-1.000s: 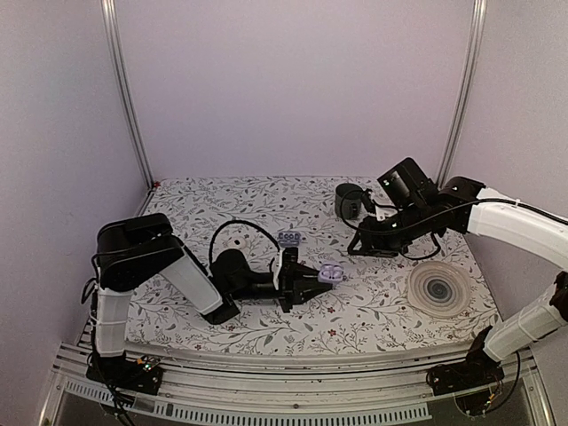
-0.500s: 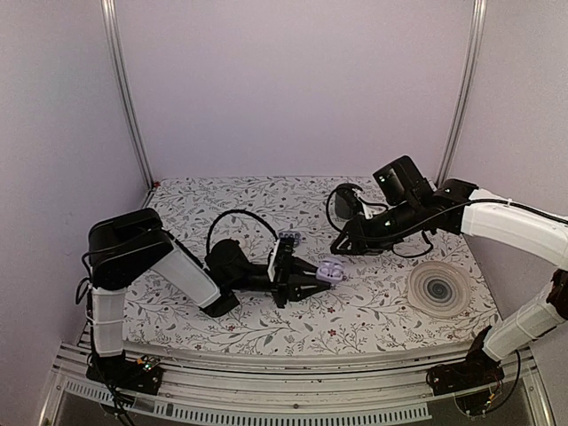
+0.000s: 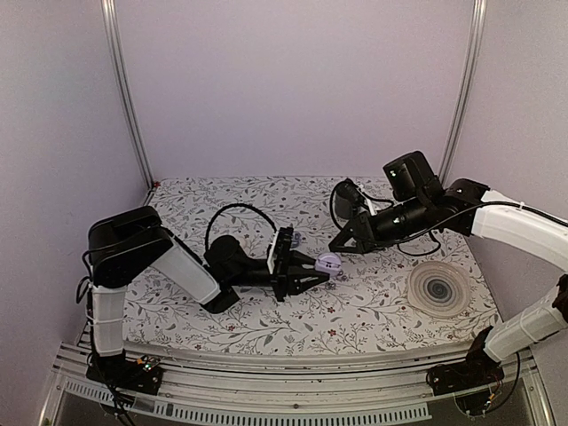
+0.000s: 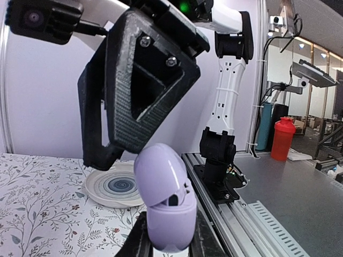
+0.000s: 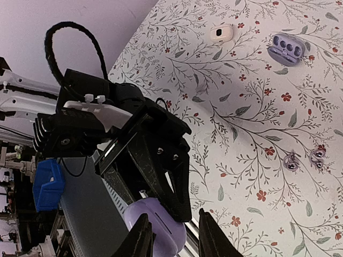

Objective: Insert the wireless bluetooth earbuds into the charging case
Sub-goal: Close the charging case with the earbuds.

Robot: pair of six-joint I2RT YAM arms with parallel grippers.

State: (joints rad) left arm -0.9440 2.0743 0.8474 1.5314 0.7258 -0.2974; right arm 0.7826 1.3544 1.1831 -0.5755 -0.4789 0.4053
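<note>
The charging case [image 4: 163,198] is a glossy lilac pebble with its lid slightly ajar. My left gripper [image 4: 167,243] is shut on its lower half and holds it upright above the cloth, near the table's middle [image 3: 328,263]. My right gripper [image 3: 342,244] is open and hovers just behind and above the case. In the right wrist view its fingertips [image 5: 142,235] flank the case [image 5: 155,227] without closing on it. Two small shiny earbuds [image 5: 291,160] lie loose on the floral cloth to the right of the case.
A dark mug [image 3: 348,200] stands at the back, behind the right gripper. A swirl-patterned plate [image 3: 438,289] lies at the right. A lilac socketed piece [image 5: 288,48] and a small white piece [image 5: 222,33] lie on the cloth farther back.
My left gripper has lifted the case a little higher above the cloth. My right gripper has moved left, away from the mug, to just over the case.
</note>
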